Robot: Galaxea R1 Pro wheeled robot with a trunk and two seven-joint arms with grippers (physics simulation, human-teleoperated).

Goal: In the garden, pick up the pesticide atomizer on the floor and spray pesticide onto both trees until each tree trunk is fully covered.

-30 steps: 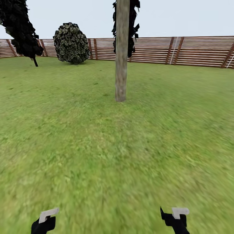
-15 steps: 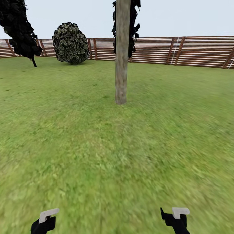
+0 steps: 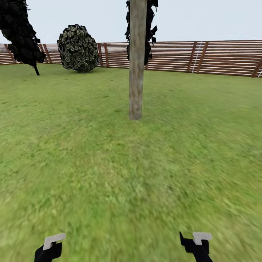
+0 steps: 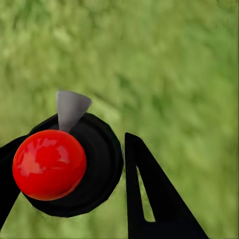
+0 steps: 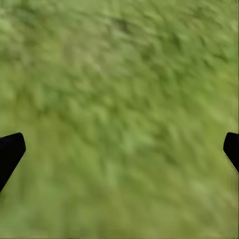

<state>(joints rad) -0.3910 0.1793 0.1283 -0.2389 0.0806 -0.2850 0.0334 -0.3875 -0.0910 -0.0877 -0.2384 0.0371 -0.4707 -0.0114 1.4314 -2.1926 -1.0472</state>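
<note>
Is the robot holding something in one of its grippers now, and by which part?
The left gripper holds the atomizer, a black body with a red ball; the exact part gripped cannot be told. The right gripper is open over grass, empty.

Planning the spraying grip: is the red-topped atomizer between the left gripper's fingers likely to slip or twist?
The atomizer looks rigid, so it probably won't deform in the left gripper. Its glossy red dome and round black body suggest smooth curved surfaces, so it may rotate or slip under a light squeeze. It fits between the fingers, so it is likely light.

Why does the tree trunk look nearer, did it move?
No. The tree trunk stays rooted; its foot sits lower against the fence because the camera rolled closer.
</note>
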